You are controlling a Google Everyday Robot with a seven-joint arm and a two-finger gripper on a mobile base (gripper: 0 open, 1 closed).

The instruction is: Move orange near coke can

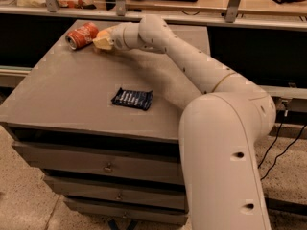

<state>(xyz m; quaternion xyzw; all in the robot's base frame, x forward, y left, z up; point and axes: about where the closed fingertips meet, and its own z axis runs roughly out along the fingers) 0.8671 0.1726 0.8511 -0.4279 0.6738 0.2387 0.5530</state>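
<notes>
The coke can [81, 35] lies on its side at the far left corner of the grey cabinet top [72, 90]. My gripper [102, 40] reaches across the top and sits just right of the can, almost touching it. It is opening around the orange [101, 34], a small yellow-orange lump at the gripper tip, mostly hidden by the fingers. The orange is low over the surface, right beside the can.
A dark blue snack wrapper [132, 98] lies flat near the middle of the top. My arm [192, 66] crosses the right half of the top. Drawers [105, 166] are below the front edge. A rail with posts [120, 4] runs behind.
</notes>
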